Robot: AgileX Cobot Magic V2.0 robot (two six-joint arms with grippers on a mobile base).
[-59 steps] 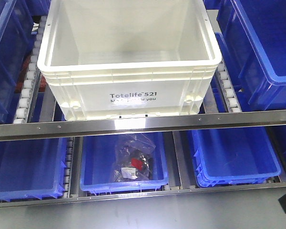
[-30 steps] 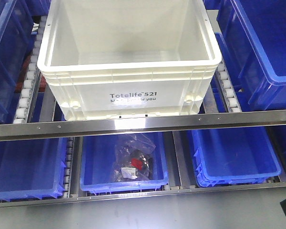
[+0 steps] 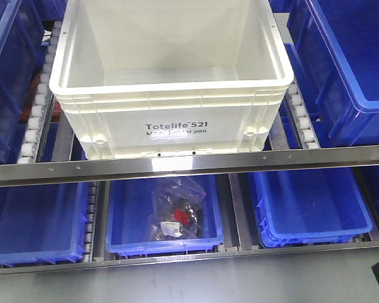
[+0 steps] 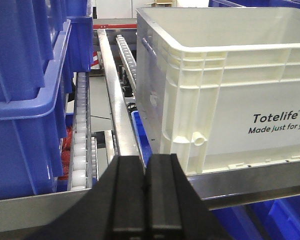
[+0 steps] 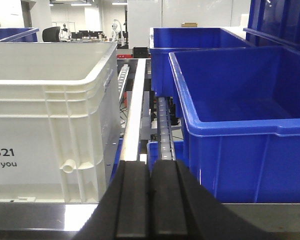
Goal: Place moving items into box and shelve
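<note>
- Box is cut off at the top of the front view; its far wall's top edge is out of frame. The visible interior shows only bare white walls and floor; no moving items are seen in any view.
- Contents of the clear bag in the lower middle blue bin are hard to make out; a red spot and dark pieces show through.
- Box is seated on the upper shelf level, front edge just behind the metal rail, between roller tracks, with blue bins on both sides.
- An office background is seen past the shelf in the right wrist view, blurred.
- "Totelife 521 / Made just for you" is read on the box front.
- Left gripper: fingers pressed together, nothing held, low in front of the rail.
- Right gripper: fingers together, nothing held, in front of the gap between box and right blue bin.
</note>
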